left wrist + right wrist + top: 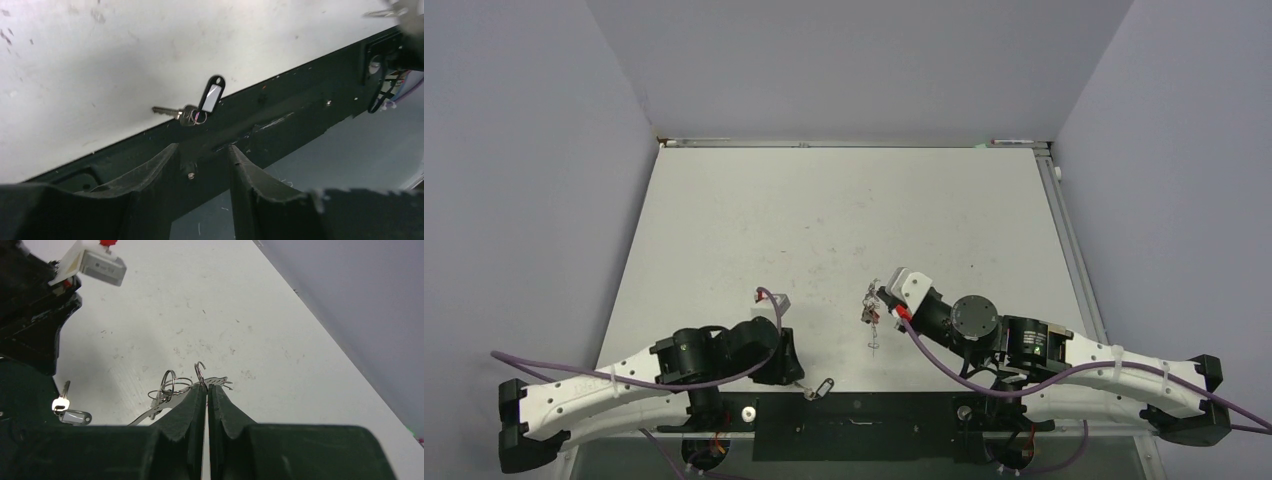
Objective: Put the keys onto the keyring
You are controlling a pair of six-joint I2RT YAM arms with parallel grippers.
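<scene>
One key bunch sits loose at the near edge; your right claw has the ring.
Your keys (189,115) lie at 6 o'clock on the table (824,200), right at its near edge by the black strip (300,95). They are just beyond the left gripper (202,150), which stands released with nothing between its fingers. At 1 o'clock from them, the right gripper (206,387) is clenched on the keyring (172,386). White tabletop stretches toward 12 o'clock.
</scene>
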